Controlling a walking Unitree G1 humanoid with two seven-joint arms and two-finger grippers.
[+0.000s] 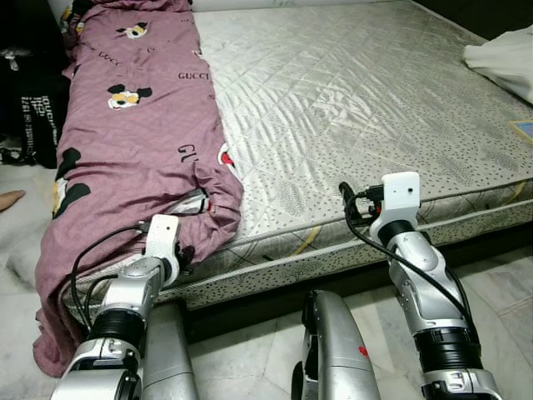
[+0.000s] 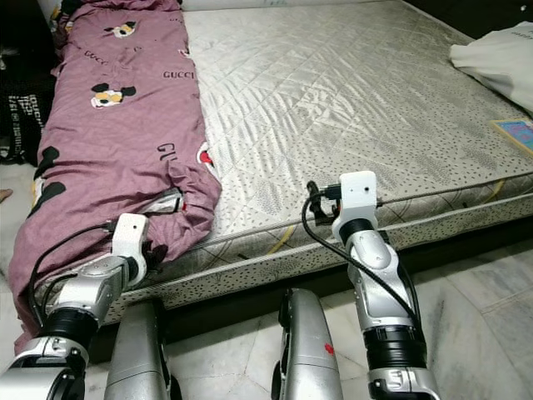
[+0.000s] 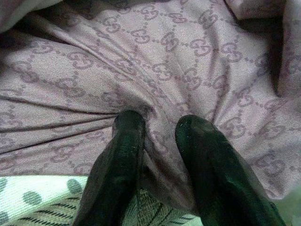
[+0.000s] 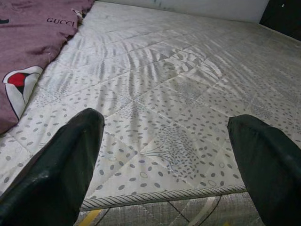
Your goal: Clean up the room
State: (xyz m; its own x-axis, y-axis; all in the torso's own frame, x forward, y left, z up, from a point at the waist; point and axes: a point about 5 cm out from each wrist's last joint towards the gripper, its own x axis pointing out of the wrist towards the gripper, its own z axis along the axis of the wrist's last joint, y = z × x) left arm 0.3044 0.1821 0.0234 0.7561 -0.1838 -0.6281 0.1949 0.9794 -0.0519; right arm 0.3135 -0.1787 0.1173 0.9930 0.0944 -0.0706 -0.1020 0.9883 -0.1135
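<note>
Left pincer (image 3: pixel 157 155) clamped on a fold of the sheet (image 1: pixel 133 150) at the mattress (image 1: pixel 350 108) corner; right pincer (image 4: pixel 164 155) apart, empty; a deep grip should prevent slipping when pulling

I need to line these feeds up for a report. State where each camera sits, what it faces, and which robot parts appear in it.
Left eye view: head, looking down at the mattress, purple sheet, both arms and legs.
Right eye view: same scene from the head, white cloth at far right.
Left wrist view: along the left gripper, fingers pinching purple sheet.
Right wrist view: along the right gripper, spread wide above the mattress edge.
Shared: sheet and mattress appear in both wrist and eye views.
</note>
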